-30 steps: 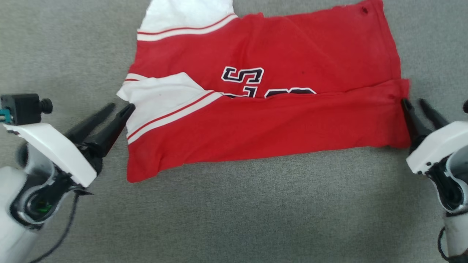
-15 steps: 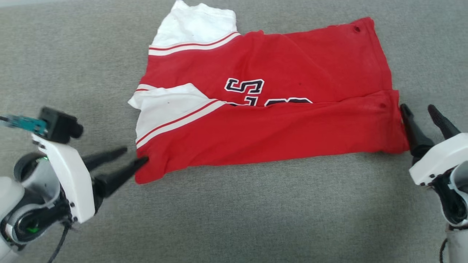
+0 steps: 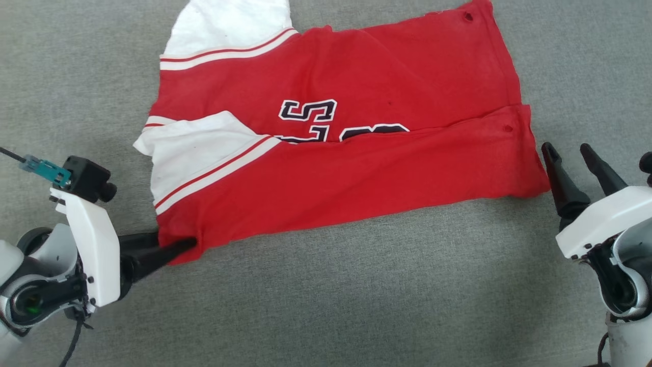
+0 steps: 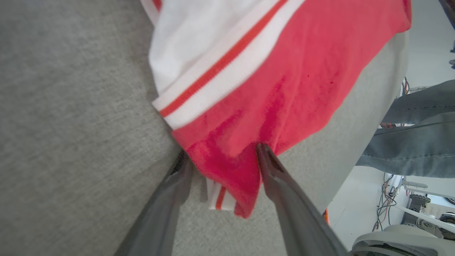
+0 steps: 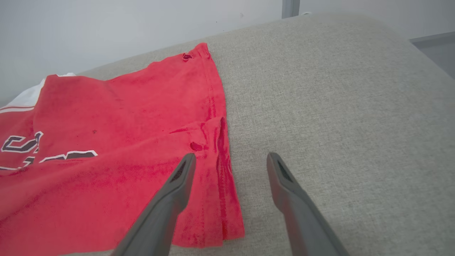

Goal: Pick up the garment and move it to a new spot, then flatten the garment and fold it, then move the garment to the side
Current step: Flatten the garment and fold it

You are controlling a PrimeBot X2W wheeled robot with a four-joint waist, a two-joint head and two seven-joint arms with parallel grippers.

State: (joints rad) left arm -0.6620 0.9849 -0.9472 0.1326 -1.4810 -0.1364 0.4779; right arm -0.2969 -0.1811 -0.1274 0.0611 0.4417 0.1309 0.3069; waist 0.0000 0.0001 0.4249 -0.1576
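The left gripper (image 3: 175, 239) (image 4: 223, 153) lies low at the near left corner of the garment (image 3: 356, 168) (image 4: 284, 71) (image 5: 106, 142), its two dark fingers spread apart with the red corner between them. In the left wrist view one finger (image 4: 167, 199) runs along the corner's outer edge and the other finger (image 4: 280, 188) presses into the cloth, which puckers at its tip. The jaws stand wide and are not pinched together on the fabric. The right gripper (image 3: 566, 148) (image 5: 231, 158) is also released, its fingers parted just beside the garment's right edge. In the right wrist view one finger overlaps the red hem and the other is over bare upholstery; whether either touches the cloth I cannot tell. The garment lies spread on a grey fabric cushion (image 3: 356, 306) (image 5: 337, 106), between the two grippers. Its near part is folded over the far part along a slanting line that covers the lower half of the black-and-white lettering (image 3: 308, 109). The white panels (image 3: 193, 148) with striped trim are at the left end. A small hole (image 3: 467, 17) shows at the far right corner.
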